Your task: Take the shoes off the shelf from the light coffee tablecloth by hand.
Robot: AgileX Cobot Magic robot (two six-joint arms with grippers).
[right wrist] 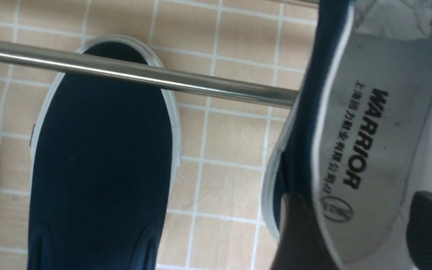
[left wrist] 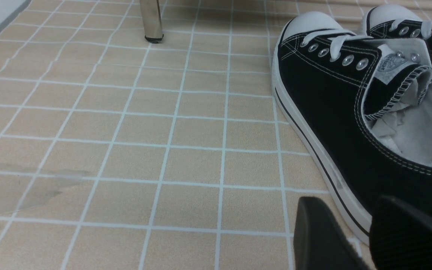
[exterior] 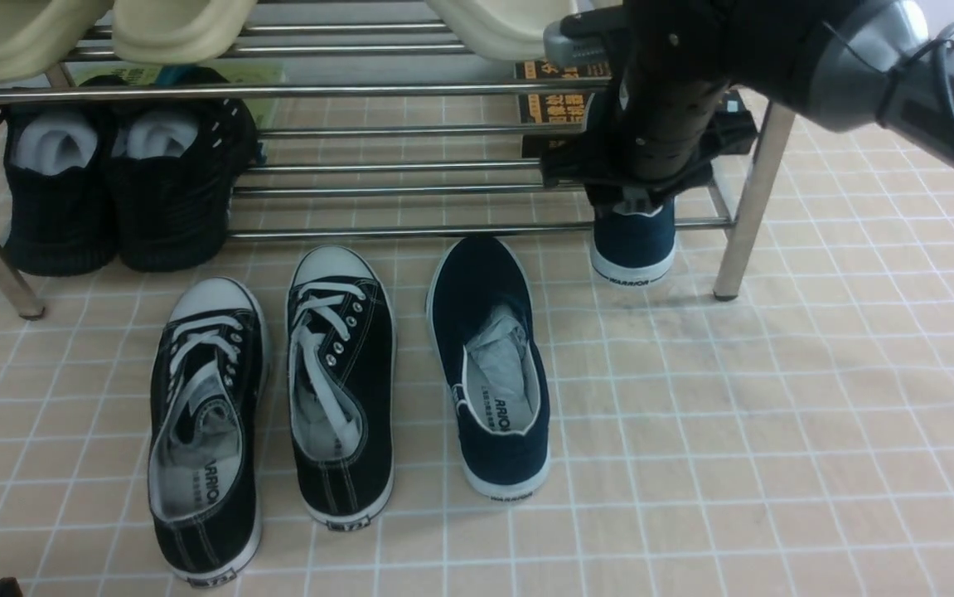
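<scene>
One navy slip-on shoe [exterior: 489, 365] lies on the light coffee tablecloth [exterior: 775, 431] just in front of the shelf [exterior: 477, 232]. The other shoe [exterior: 632, 249] rests on the shelf's bottom rods at the right, its WARRIOR heel sticking out over the front rod. My right arm [exterior: 675, 99] reaches down onto that shoe. In the right wrist view my right gripper [right wrist: 362, 240] stands open, its fingers wide to either side of the heel end of the grey insole [right wrist: 366, 123]. My left gripper [left wrist: 354, 240] is open and empty, low over the cloth.
Two black lace-up sneakers [exterior: 203, 431] [exterior: 340, 385] lie on the cloth left of the navy shoe; one [left wrist: 351, 123] is right beside my left gripper. All-black shoes [exterior: 112, 199] sit on the shelf's left; cream slippers [exterior: 170, 25] above. A shelf post [exterior: 750, 207] stands beside my right arm.
</scene>
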